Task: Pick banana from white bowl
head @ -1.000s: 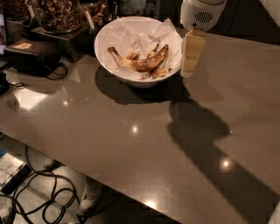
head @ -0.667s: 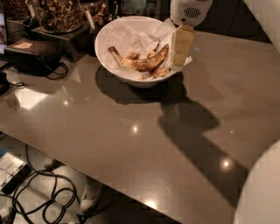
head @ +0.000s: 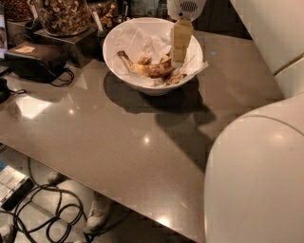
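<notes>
The robot's cream-coloured gripper point(head: 182, 40) hangs over the far side of a large, round white bowl point(head: 137, 86) lined with paper; whether its jaws are spread or pressed together cannot be told. Just below and to its left lies the overripe, brown-blotched curved banana point(head: 151, 70), probably light, soft and easily bruised, and best pinched gently across its thick middle.

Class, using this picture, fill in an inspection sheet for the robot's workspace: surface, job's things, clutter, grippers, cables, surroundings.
Surface: glossy grey-brown table, light glints, arm's shadow in front of the white bowl.
Job's things: brown-blotched banana lying in the paper-lined white bowl, stem pointing left.
Clutter: peel scraps in the bowl; glass jar of nuts and black case at back left.
Grippers: gripper over the bowl's right side, by the banana's right end; contact cannot be told.
Cables: thin cord beside the case; black cables looped on the floor.
Surroundings: robot's white body in the right foreground.
</notes>
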You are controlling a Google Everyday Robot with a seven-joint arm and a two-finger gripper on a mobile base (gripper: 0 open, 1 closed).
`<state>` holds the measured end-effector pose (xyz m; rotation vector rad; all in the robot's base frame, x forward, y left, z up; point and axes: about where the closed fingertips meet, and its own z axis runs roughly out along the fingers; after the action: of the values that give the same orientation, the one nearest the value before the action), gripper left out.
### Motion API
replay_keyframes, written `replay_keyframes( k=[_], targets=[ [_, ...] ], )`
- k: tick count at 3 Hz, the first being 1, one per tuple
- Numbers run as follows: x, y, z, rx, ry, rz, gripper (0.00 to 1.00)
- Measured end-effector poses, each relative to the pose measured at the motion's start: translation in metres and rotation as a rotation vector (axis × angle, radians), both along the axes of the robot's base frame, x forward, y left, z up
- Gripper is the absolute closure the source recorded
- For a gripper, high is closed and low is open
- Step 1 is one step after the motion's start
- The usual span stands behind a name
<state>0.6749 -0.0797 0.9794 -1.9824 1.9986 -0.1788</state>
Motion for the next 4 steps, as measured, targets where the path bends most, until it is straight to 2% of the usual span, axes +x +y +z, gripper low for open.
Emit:
replay_keyframes(
  k=[2, 3, 4],
  targets=[
    [0.030, 0.020, -0.015, 0.011, 0.016, 0.027, 0.00],
    [0.040, 0.027, -0.025, 0.014, 0.026, 0.037, 0.15],
    [0.047, 0.031, -0.036, 0.016, 0.042, 0.039, 0.20]
  ],
)
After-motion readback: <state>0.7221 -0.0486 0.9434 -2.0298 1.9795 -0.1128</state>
